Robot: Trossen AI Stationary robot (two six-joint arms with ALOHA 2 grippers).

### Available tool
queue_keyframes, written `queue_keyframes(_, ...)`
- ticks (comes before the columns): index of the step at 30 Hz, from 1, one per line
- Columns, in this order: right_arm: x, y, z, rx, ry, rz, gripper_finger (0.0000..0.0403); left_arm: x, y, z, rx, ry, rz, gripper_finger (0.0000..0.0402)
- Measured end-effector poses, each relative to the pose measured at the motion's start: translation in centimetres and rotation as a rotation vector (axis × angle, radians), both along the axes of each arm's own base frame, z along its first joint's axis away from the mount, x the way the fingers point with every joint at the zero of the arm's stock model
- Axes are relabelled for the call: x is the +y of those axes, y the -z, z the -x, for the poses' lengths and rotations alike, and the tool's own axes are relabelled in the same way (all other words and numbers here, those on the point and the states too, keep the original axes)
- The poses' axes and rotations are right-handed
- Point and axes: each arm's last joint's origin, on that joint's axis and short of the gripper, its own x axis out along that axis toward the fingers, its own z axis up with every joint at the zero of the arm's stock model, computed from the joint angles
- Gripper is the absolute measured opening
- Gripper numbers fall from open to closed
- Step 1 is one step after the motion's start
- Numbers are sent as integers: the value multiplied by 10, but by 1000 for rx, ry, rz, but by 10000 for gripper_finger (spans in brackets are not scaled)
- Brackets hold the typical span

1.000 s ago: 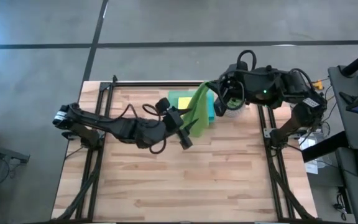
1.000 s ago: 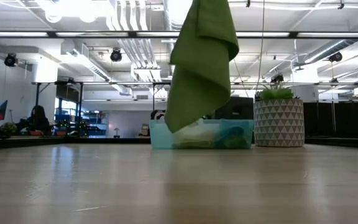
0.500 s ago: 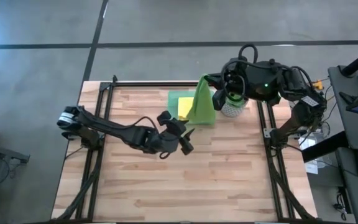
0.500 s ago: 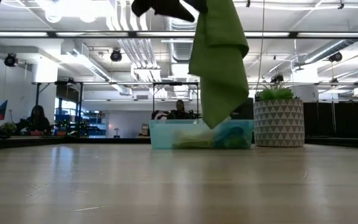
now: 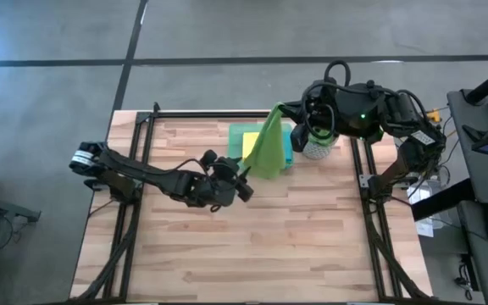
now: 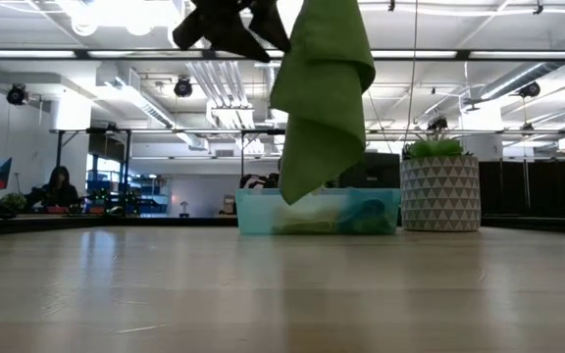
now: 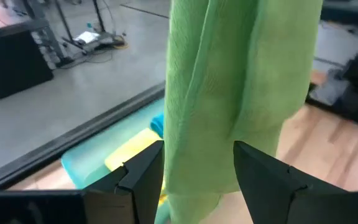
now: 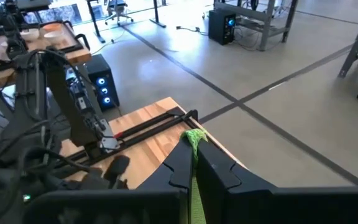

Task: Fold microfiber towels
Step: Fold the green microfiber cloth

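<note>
- High view: the right gripper (image 5: 285, 112) sits high over the far edge of the table (image 5: 312, 246), jaws pressed together on the top corner of a lime green towel (image 5: 268, 151), which drapes down over the translucent green tray (image 5: 237, 132). A yellow towel (image 5: 250, 146) and a sliver of a teal-blue towel (image 5: 287, 148) show in that tray. A potted plant (image 5: 315, 144) stands just beside the tray, under the right arm.
- High view: the left gripper (image 5: 242, 178) reaches across from the left side and points at the hanging cloth's lower edge, close beside it; from here I cannot tell whether it touches.
- Low view: the lime green towel (image 6: 320, 93) hangs in loose folds clear above the tabletop, in front of the tray (image 6: 253, 211). A dark gripper (image 6: 231, 22) shows at the top, just to the side of the cloth. The plant (image 6: 439, 186) stands beside the tray. A person sits far back in the room.
- Left wrist view: the left gripper's fingers (image 7: 143, 174) stand apart, half spread, with the green towel (image 7: 241, 81) hanging right between them; no pinch is visible. The yellow towel (image 7: 129, 148) lies in the tray (image 7: 82, 163) beyond.
- Right wrist view: the right gripper's fingers (image 8: 182, 165) are closed tight on a thin edge of the green towel (image 8: 195, 138), which runs down between them.
</note>
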Motion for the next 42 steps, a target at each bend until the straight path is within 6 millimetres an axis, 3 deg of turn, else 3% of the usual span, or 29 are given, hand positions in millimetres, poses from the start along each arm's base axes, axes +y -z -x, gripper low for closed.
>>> queue_keyframes(9, 1, 0, 0, 1, -41, -16, 9, 6, 26, -2, 67, 196, 59, 177)
queue_keyframes(16, 1, -1, 2, 1, -47, -10, 9, 8, 19, -7, -9, 247, 70, 173)
queue_keyframes(20, 1, -1, 2, 5, -50, -1, 9, 13, 14, -12, -76, 279, 68, 130)
queue_keyframes(26, 1, -1, 2, 10, -53, 8, 9, 32, 28, -13, -61, 271, 127, 46)
queue_keyframes(34, 1, -1, 3, 25, -60, 29, 9, 38, 28, -14, -73, 328, 137, 3)
queue_keyframes(37, 0, 1, 9, 72, -63, 39, 9, 38, 23, -6, -37, 335, 142, 1)
queue_keyframes(42, -2, 11, 27, 244, -70, 73, 9, 37, -2, 34, 68, 343, 150, 0)
